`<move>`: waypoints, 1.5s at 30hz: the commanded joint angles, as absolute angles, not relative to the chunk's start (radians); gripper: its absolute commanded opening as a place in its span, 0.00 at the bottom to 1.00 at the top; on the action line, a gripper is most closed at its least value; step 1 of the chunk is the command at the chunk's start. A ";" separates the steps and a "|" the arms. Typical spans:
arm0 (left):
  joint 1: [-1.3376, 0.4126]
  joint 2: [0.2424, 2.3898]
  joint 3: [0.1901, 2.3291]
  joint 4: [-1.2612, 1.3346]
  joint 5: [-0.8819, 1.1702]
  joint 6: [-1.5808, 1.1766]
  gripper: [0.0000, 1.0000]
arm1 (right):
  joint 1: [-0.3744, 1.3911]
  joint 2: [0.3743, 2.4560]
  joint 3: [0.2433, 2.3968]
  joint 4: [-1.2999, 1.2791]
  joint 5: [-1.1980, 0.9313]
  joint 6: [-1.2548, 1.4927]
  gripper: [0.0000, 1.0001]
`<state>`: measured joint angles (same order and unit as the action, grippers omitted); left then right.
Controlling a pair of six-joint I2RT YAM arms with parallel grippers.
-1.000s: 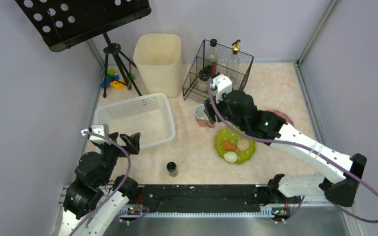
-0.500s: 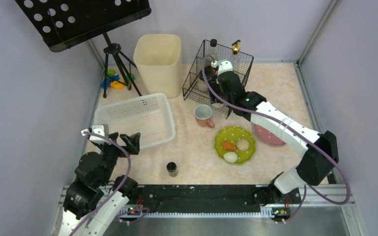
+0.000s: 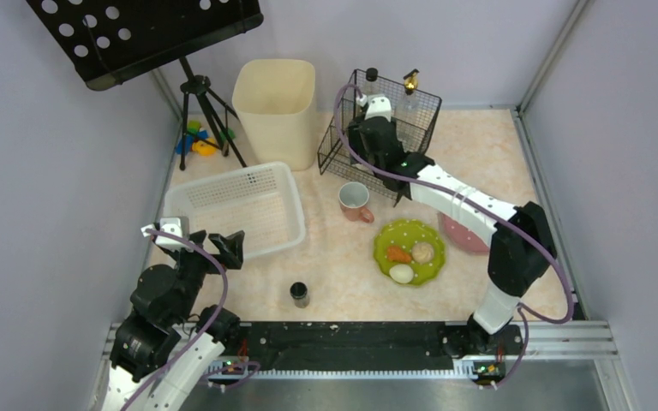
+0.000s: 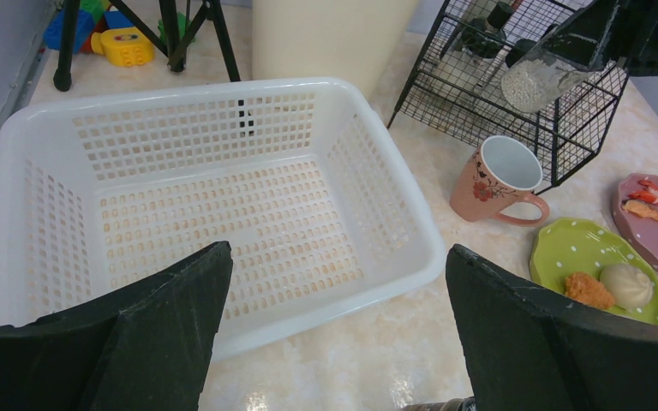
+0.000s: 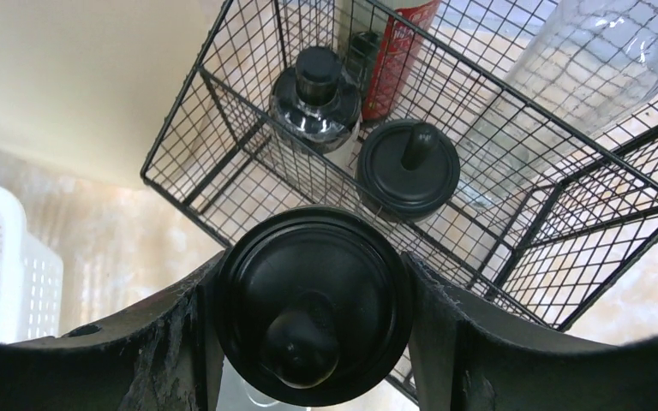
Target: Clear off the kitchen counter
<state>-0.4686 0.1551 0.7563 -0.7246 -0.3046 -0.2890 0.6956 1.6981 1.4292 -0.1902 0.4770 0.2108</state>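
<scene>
Above wire rack (image 5: 223, 145) at back of desk (image 3: 343, 274): black-lidded shaker (image 5: 308, 257) clamped in R tool (image 5: 313, 330); L tool (image 4: 338, 253) gaping over basket (image 4: 180, 90). Left to clear: mug (image 3: 355, 201), green plate (image 3: 394, 229), pink plate (image 3: 467, 240), small jar (image 3: 300, 294).

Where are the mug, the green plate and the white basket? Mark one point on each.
mug (image 3: 353, 197), top view, on its white inside.
green plate (image 3: 409, 229), top view, on its bare far rim.
white basket (image 4: 223, 223), left wrist view, on its bare floor.
</scene>
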 commanded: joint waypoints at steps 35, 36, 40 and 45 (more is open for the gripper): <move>-0.476 0.152 0.746 -0.675 -0.295 -0.284 0.99 | 0.696 2.083 1.753 -0.093 0.503 0.517 0.46; -0.475 0.153 0.746 -0.675 -0.294 -0.285 0.99 | 0.698 2.083 1.757 -0.094 0.501 0.514 0.49; -0.475 0.154 0.746 -0.674 -0.292 -0.284 0.99 | 0.709 2.077 1.769 -0.099 0.501 0.488 0.61; -0.475 0.154 0.746 -0.674 -0.292 -0.284 0.99 | 0.718 2.076 1.781 -0.107 0.499 0.474 0.73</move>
<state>-0.4713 0.1547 0.7494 -0.7246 -0.3038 -0.2890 0.7033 2.0888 1.7046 -0.1574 0.4995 0.4904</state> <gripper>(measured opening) 0.991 0.701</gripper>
